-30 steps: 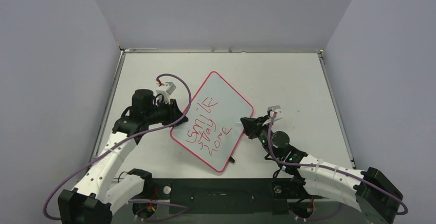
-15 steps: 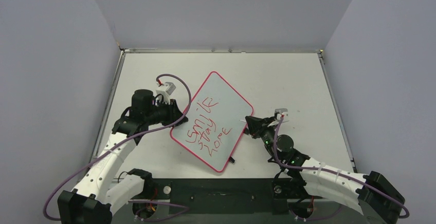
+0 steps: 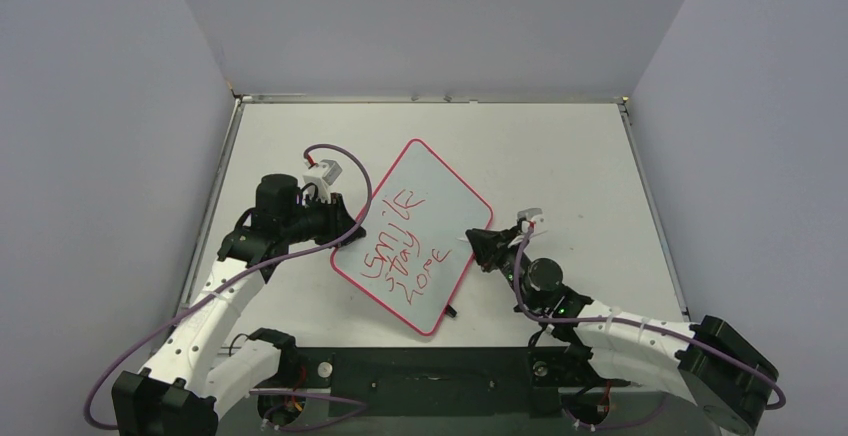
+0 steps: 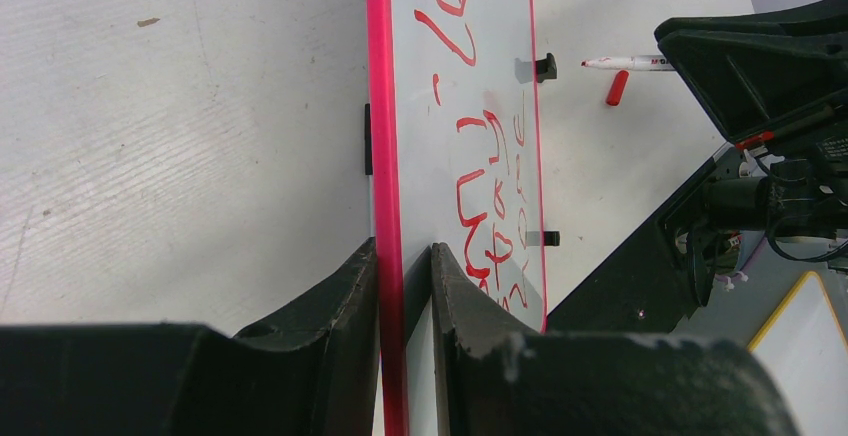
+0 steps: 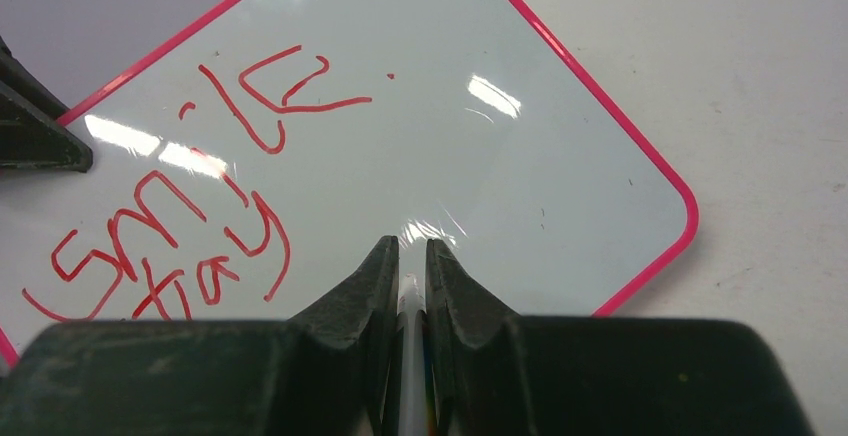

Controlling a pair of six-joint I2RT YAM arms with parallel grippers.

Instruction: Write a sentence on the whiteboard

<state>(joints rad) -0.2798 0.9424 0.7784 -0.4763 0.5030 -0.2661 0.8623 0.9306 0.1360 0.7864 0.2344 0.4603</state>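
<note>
Comparing the three views (student): what does the overhead one alone supply?

Instructor: Layout. The whiteboard (image 3: 440, 181) is held cornerwise above the table (image 3: 570, 156), at mid-depth between the two arms. The sentence (image 3: 405, 256) fills its near-left part in three red lines, the last reading roughly "hope". The left gripper (image 3: 340, 224) meets the board's left edge. The right gripper (image 3: 476, 244) sits just beside its right edge.

Student: And the wrist views?

Instructor: Left wrist: the fingers (image 4: 345, 291) press the pink border from either side, so that hand is clamped on the board. Only this view shows the marker (image 4: 625, 61) clearly. It projects from the right gripper, with its tip just past the board's right edge, near a black clip (image 4: 545, 66). A small red piece (image 4: 617, 87) lies on the table just beside the marker.

Student: What obstructs the right wrist view?

Instructor: Its own jaws. They are closed on the marker's white barrel and hide the tip, so contact with the board cannot be told. Only "smile" and "stay" fall in frame there; the left gripper shows dark at the far left edge.
</note>
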